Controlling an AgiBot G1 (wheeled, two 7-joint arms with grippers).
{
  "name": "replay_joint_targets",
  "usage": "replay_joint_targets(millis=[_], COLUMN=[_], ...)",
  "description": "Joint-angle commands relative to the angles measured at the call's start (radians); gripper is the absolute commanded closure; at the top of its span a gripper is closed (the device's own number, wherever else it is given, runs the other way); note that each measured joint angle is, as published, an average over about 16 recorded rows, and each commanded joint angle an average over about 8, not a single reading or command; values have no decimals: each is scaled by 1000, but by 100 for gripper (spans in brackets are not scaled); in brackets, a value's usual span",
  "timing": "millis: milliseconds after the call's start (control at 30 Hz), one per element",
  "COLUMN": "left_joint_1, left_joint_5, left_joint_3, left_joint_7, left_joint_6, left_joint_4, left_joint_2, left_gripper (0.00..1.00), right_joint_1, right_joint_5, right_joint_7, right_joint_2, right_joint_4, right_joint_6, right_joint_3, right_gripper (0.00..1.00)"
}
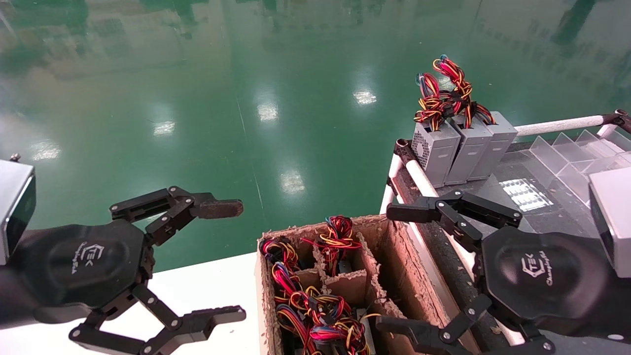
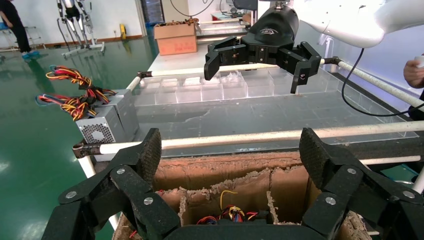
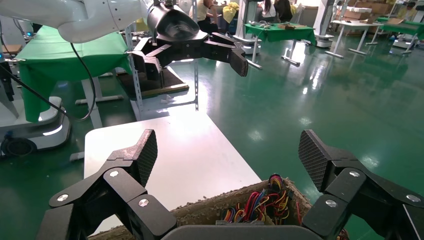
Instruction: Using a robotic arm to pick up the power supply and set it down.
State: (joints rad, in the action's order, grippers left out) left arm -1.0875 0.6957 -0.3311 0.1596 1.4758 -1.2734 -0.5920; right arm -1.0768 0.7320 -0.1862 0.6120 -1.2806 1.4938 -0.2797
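Both grippers are held with fingers spread wide, the right gripper and left gripper flanking a cardboard box; three power supplies are stood at one o'clock on the counter.

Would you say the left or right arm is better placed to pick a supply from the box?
Right: its open tool hangs over the box, beside the table; the left tool is off it.

A dark bench with white rails carries three grey power supplies side by side at its corner, near clear plastic dividers.
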Motion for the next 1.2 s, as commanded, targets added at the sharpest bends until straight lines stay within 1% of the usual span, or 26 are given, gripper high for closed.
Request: replay_joint_targets(millis=[33,1200], left_joint_1=[0,0], left_joint_5=[0,0], left_joint_3=[0,0], left_joint_7=[0,0], left_joint_6=[0,0], left_joint_4=[0,0], left_joint_2=[0,0], left_gripper=[100,100], right_joint_1=[0,0], right_joint_5=[0,0], right_joint_7=[0,0], right_joint_2=[0,0], right_joint_4=[0,0], right_joint_6=[0,0], right_joint_3=[0,0], right_gripper=[0,0])
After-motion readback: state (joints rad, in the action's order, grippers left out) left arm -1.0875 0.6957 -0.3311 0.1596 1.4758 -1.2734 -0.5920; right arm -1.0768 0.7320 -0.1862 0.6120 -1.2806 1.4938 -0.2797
